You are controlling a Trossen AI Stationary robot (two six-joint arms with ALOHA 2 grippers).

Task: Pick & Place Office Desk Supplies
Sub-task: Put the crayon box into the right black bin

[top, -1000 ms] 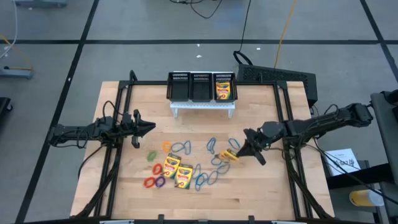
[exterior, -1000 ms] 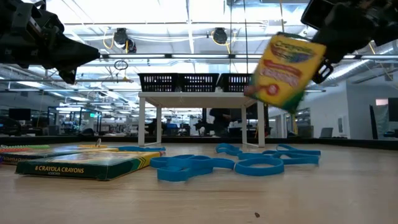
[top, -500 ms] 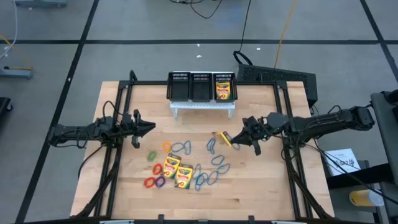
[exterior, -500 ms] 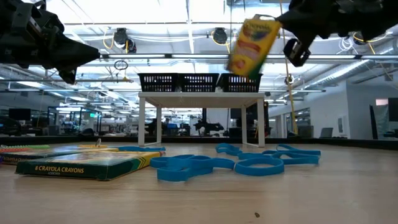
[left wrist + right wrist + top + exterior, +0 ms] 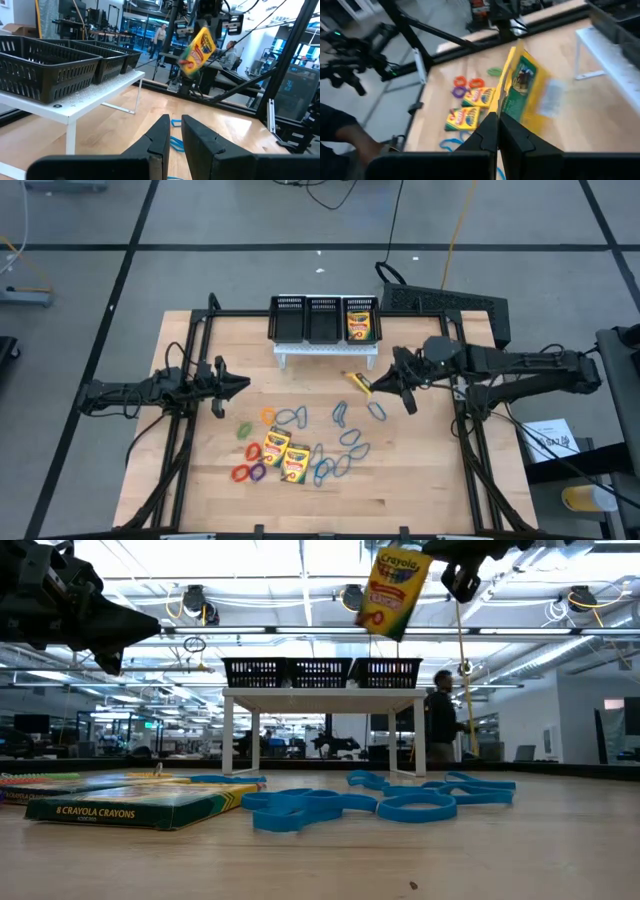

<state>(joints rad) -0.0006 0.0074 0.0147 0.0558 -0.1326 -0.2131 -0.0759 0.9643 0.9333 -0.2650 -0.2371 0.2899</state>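
Observation:
My right gripper point(image 5: 378, 385) is shut on a yellow-and-green crayon box point(image 5: 357, 381) held high above the table, just in front of the black mesh organiser point(image 5: 325, 318). The box also shows in the low view point(image 5: 392, 592). Another crayon box point(image 5: 359, 327) stands in the organiser's right compartment. Two more point(image 5: 276, 446) point(image 5: 296, 463) lie flat on the table among blue loops point(image 5: 345, 442) and small coloured loops point(image 5: 247, 472). My left gripper point(image 5: 240, 385) waits at the table's left, level, its fingers a narrow gap apart around nothing. My right gripper pinches the crayon box between its two fingers by the two broad faces, at the end nearest the wrist point(image 5: 504, 111). The fingers come almost level from the table's right. The box sticks out beyond the fingertips, tilted and lifted clear of the table.
The organiser sits on a white stand point(image 5: 327, 352) at the table's far middle; its left and middle compartments look empty. Black frame rails point(image 5: 195, 410) point(image 5: 462, 410) run along both sides. A person point(image 5: 437, 720) stands in the room behind the table.
My right gripper has risen and moved toward the far edge and the organiser, carrying the crayon box. The box has gone from low over the blue loops to above the organiser's height and now hangs more upright.

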